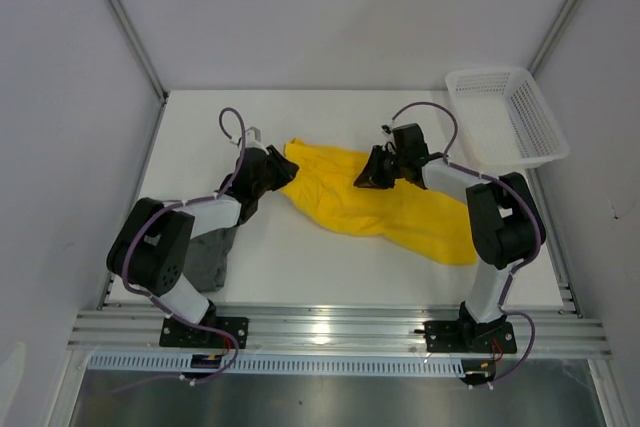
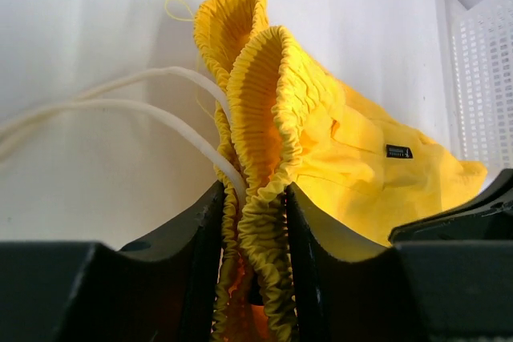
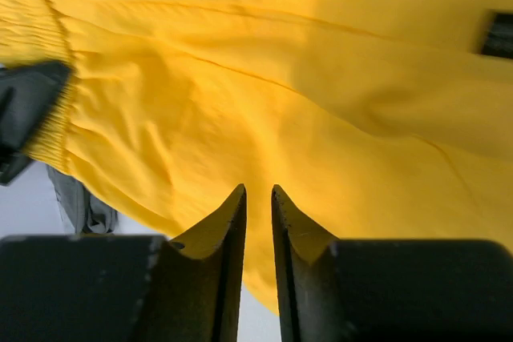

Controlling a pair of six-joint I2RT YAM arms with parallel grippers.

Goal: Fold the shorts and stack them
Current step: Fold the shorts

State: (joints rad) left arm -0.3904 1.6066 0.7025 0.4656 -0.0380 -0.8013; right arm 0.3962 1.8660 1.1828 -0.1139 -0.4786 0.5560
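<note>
White table (image 1: 300, 267), grey walls on three sides, white mesh basket (image 1: 490, 73) at the far right corner, tilted against the right wall.

Yellow shorts (image 1: 400, 212) lie mid-table, stretched on a diagonal from far-left to near-right, mostly flat and creased. Grey shorts (image 1: 212, 259) sit in a heap at the near-left edge, right beside the left arm's lower link and partly hidden by it. The two pairs are apart, not stacked.

Left gripper (image 1: 283, 169) is at the far-left end of the yellow pair. In the left wrist view its fingers (image 2: 200, 246) are clamped on the bunched elastic waistband (image 2: 264, 78), which stands up in a ruffled fold past the tips. A white drawstring (image 2: 144, 108) loops out to the left across the table. A small dark tag (image 2: 399, 151) shows on the yellow cloth further out, with basket mesh at the right edge of that view.

Right gripper (image 1: 368, 177) is low over the far edge of the yellow pair, around its middle. In the right wrist view the fingers (image 3: 228, 222) are nearly together with only a thin slit between them, yellow cloth directly under and beyond the tips. No cloth is pinched in there. The same view shows the left gripper as a black shape at the left edge on the waistband, a bit of the grey pair below it, and a blurred dark patch at the top right.
</note>
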